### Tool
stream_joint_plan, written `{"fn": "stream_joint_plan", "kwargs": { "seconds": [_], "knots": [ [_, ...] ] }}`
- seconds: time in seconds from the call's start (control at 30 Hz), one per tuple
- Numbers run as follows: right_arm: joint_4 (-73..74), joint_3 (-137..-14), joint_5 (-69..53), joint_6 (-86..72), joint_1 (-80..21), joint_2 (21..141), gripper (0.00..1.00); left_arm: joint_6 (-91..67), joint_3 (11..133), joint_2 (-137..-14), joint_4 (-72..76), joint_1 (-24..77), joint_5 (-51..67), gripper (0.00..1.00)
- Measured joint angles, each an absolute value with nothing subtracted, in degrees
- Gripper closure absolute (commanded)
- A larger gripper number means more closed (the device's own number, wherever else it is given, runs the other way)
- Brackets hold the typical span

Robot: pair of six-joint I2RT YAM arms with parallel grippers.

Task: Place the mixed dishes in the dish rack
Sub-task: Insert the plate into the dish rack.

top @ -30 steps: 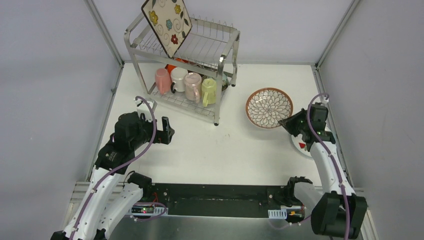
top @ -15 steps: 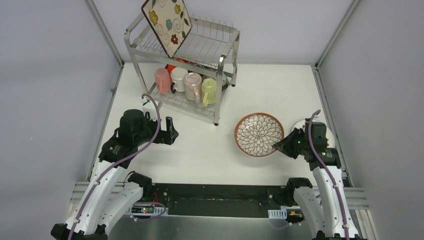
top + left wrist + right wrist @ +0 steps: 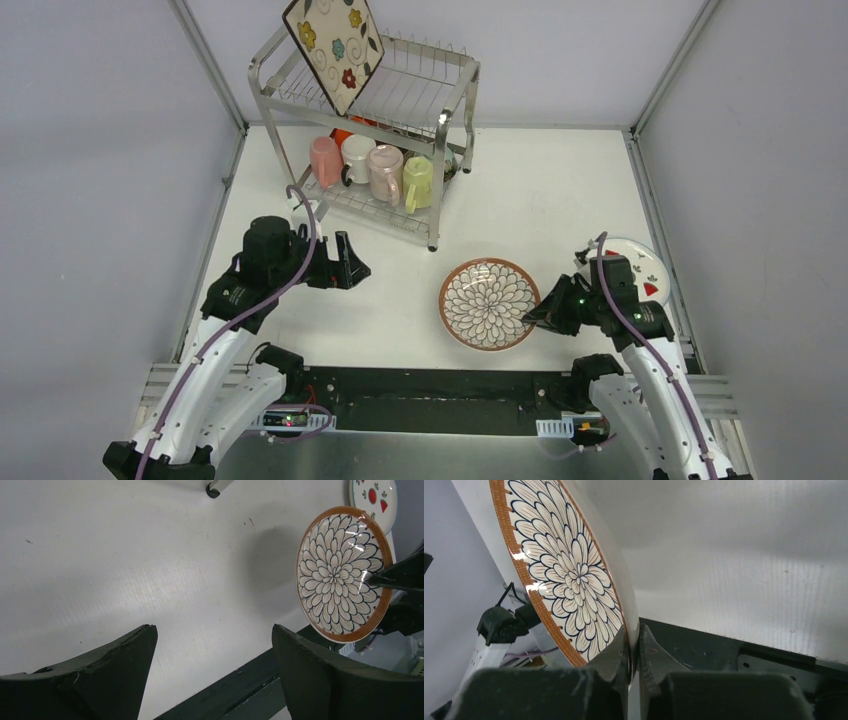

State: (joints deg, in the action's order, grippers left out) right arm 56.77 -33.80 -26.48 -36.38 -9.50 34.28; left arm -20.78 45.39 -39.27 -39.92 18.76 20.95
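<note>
1. Pinching the right rim of the petal plate (image 3: pixel 490 303), the right tool (image 3: pixel 533 317) is closed tight on it, and the plate is held above the bench (image 3: pixel 540 180), near centre.
2. The left tool (image 3: pixel 350 262) gapes wide and holds nothing, well left of that plate.
3. The rack (image 3: pixel 262 95) stands at the back, just left of centre, with a square plate (image 3: pixel 335 45) leaning on its top tier and mugs (image 3: pixel 370 170) in a row below.
4. The red-marked plate (image 3: pixel 645 270) lies on the bench at the right edge.

Right gripper (image 3: pixel 634 649) at bottom centre, jaws pinched together on the rim of the brown-rimmed petal-pattern plate (image 3: pixel 569 575), plate standing steeply on edge above them, patterned face turned left, white desk (image 3: pixel 734 565) behind it, black strip (image 3: pixel 704 650) along the desk's edge
</note>
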Motion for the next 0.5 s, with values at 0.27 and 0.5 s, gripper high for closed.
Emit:
{"fn": "stream_joint_plan", "kwargs": {
  "seconds": [0.27,0.5],
  "knots": [
    [49.5,-33.0,-27.7,-42.8,-21.4,33.8,1.00,-26.9,43.9,-41.0,-35.9,18.8,25.3,0.16],
    [40.0,-34.0,-21.9,-49.1,-36.1,39.7,1.00,-31.6,43.2,-43.9,-32.5,18.8,30.7,0.18]
  ]
}}
